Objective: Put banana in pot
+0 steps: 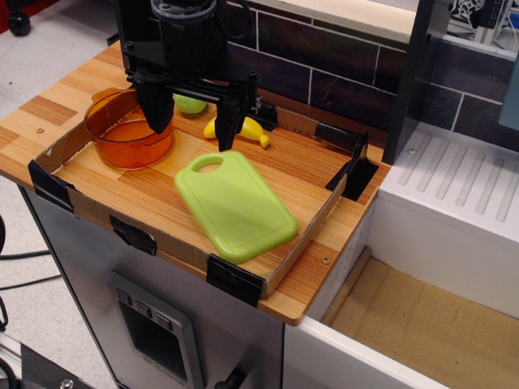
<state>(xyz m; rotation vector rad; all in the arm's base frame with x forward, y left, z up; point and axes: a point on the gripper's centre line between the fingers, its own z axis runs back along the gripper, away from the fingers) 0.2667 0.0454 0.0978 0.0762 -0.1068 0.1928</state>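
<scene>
Since the low cardboard rim (312, 235) fences the wooden tabletop (130, 174), nothing can roll off it. At far left sits the round translucent orange plastic pot (122, 138), empty as far as I can see. Next, the black end effector (193, 121) hangs with fingers spread wide, holding nothing. Behind its right finger lies the small curved yellow plastic banana (251, 133), ungrasped, beyond the flat light-green cutting board (237, 207).

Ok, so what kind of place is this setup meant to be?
Probably a toy kitchen set up for robot trials: a wooden counter backed by dark tiles, a white sink drainer beside it, and play items such as a green cutting board, an orange pot and a banana.
</scene>
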